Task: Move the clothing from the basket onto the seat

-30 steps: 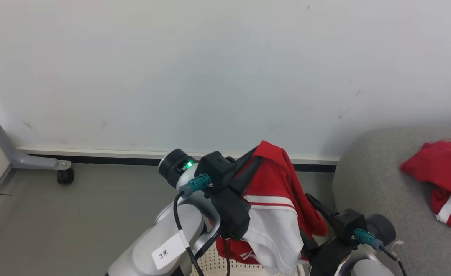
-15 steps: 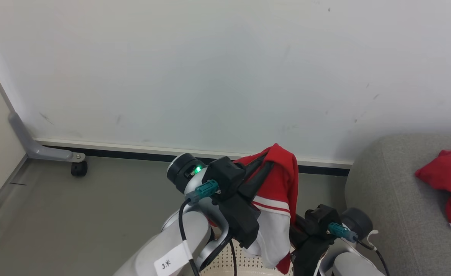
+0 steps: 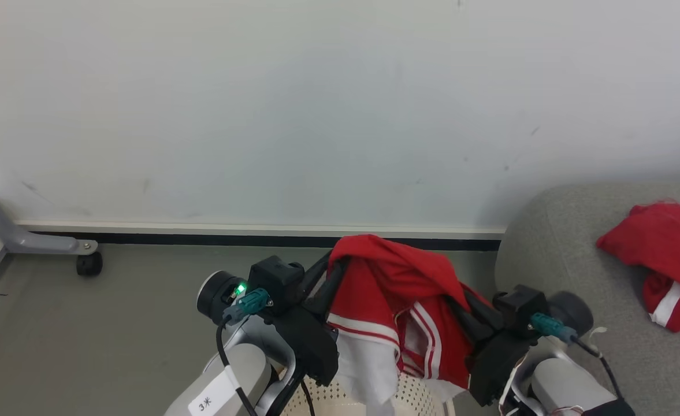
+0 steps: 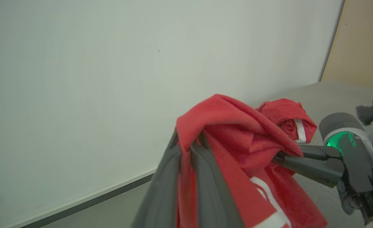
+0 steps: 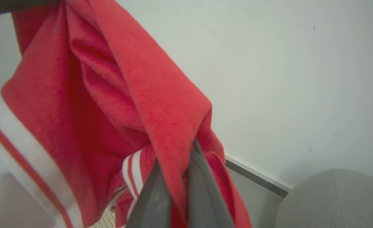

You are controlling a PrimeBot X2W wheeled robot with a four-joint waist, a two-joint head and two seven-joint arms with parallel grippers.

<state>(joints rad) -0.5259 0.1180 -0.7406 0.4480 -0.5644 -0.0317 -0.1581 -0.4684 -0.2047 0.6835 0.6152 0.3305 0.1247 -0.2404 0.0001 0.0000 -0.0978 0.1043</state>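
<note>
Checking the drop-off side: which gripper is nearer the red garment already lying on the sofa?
Right. The right gripper, shut on the held garment, is beside the sofa, the lying garment off to its right. The left gripper holds the same garment farther left.

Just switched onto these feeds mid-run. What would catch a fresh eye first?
A red-and-white garment hangs stretched between the left hand and the right hand, both shut on it, above the basket. A second red garment lies crumpled on the grey sofa, at the far right of the head view.
</note>
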